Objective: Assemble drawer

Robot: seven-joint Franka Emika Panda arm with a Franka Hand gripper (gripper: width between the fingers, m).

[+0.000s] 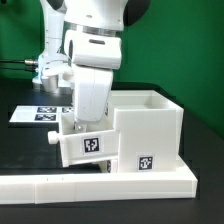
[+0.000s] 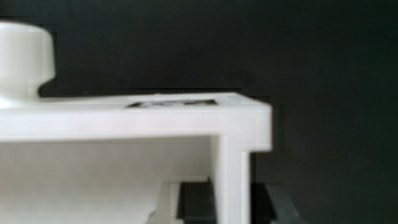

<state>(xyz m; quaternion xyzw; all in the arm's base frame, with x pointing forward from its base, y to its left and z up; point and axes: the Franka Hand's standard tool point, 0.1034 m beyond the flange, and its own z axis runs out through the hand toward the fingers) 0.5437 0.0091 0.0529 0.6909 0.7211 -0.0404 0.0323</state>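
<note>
The white box shell (image 1: 150,125) stands on the black table at the exterior view's right, open at the top, with a marker tag on its front. The smaller tray (image 1: 90,145), with a tag on its front and a knob (image 1: 52,138) on its left side, sticks out of the shell's left side. My gripper (image 1: 88,120) reaches down into the tray from above. In the wrist view the knob (image 2: 22,55) and the tray's white walls (image 2: 125,120) fill the lower left of the picture. My gripper (image 2: 240,205) has a dark finger (image 2: 201,205) on each side of a thin tray wall, shut on it.
The marker board (image 1: 38,112) lies flat on the table behind the tray, at the exterior view's left. A low white rail (image 1: 100,185) runs along the table's front edge, right in front of the tray and shell. A green wall stands behind.
</note>
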